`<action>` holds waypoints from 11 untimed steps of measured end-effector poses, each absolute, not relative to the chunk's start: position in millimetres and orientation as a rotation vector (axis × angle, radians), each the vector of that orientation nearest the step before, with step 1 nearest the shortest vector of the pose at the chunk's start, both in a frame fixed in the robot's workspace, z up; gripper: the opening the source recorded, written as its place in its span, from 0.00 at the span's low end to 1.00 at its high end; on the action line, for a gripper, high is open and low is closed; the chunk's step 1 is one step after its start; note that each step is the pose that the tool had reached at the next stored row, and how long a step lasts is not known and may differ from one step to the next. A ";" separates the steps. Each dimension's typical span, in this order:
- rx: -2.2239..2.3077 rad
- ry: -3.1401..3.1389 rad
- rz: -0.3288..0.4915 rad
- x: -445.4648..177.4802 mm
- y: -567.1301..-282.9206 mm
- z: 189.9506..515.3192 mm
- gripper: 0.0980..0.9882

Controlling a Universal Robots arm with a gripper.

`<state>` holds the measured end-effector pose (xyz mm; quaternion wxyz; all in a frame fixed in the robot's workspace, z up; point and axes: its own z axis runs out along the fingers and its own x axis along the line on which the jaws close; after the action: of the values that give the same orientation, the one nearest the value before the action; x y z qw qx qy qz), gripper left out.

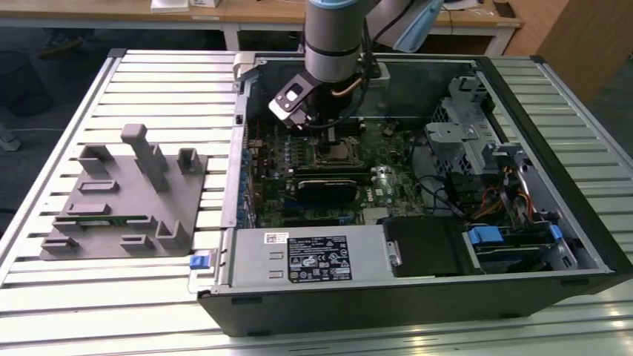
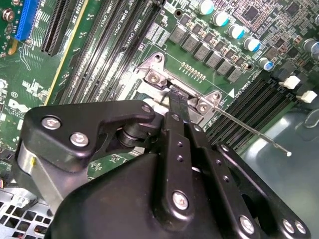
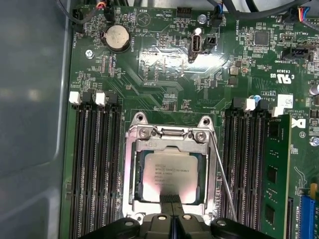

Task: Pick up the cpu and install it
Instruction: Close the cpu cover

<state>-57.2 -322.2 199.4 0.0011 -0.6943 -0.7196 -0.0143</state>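
Gripper (image 3: 171, 198) closed, empty, tips at cpu (image 3: 167, 169) edge. Cpu apparently seated in socket frame (image 3: 130, 172), mid-frame in exterior view. Press lightly, squarely.

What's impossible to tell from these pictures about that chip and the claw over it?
1. First wrist view: the gripper covers the near edge of the cpu, so it is unclear whether the two touch.
2. Second wrist view: the gripper's body hides most of the socket frame.
3. Exterior view: the socket frame is small and dark, so how the cpu sits cannot be judged there.
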 end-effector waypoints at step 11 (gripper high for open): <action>-2.179 -2.259 -0.047 -55.4 -322.0 214.0 0.01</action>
<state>-55.4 -322.0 214.0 0.0014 -0.6942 -0.7196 -0.0150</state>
